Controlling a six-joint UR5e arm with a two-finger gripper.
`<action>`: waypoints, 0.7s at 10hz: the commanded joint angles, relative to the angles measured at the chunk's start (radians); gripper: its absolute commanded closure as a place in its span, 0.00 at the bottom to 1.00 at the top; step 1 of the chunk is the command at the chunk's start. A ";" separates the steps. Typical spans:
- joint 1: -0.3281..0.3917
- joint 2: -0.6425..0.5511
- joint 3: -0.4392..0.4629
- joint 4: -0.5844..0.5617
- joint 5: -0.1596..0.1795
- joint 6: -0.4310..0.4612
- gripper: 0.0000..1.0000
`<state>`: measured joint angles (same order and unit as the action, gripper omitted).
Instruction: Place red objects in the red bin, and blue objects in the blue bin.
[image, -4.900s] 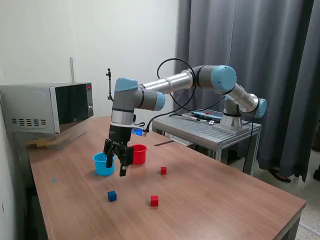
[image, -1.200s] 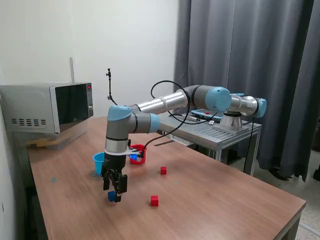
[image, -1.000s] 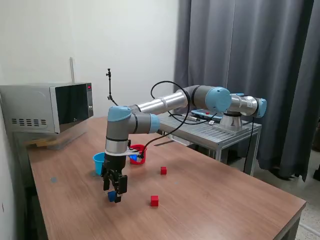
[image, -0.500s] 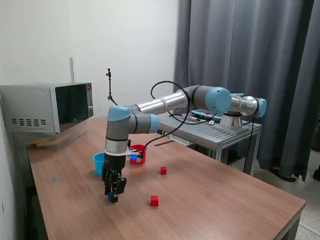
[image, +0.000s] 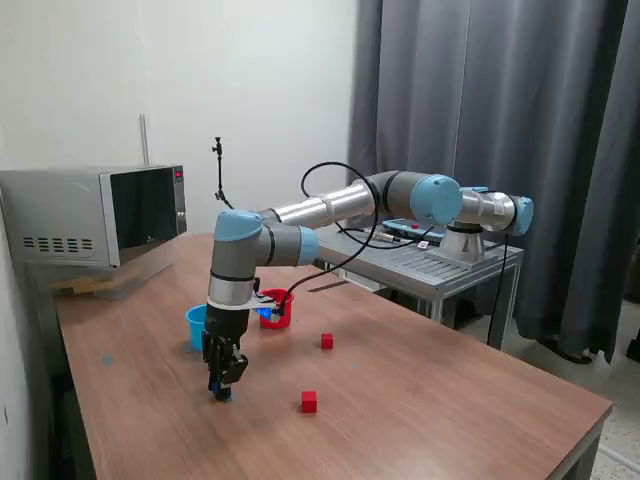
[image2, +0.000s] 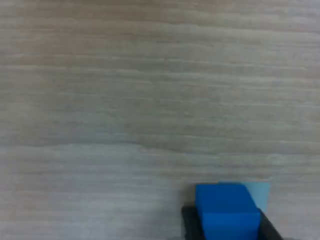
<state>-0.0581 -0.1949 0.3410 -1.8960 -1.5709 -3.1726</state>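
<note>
Blue shows at the near edge of the wrist view: a small blue cube (image2: 227, 210) sits between the dark fingers of the gripper (image: 222, 385), which has closed on it low over the wooden table (image: 420, 400). Just beyond, one red cube (image: 309, 402) lies nearest the gripper, and a second red cube (image: 326, 341) further back, both loose on the wood. Behind the arm stand the light blue cup (image: 197, 326), partly hidden by the wrist, and the red cup (image: 274, 308) beside it. A microwave (image: 95, 215) sits at the far corner. The grip looks shallow, so I judge the cube could slip out on the way to the blue cup.
</note>
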 joint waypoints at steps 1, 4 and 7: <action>0.000 0.000 -0.008 0.000 -0.018 -0.006 1.00; -0.006 -0.029 -0.031 0.002 -0.020 -0.020 1.00; -0.028 -0.099 -0.022 0.138 -0.020 -0.107 1.00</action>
<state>-0.0724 -0.2616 0.3141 -1.8191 -1.5911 -3.2506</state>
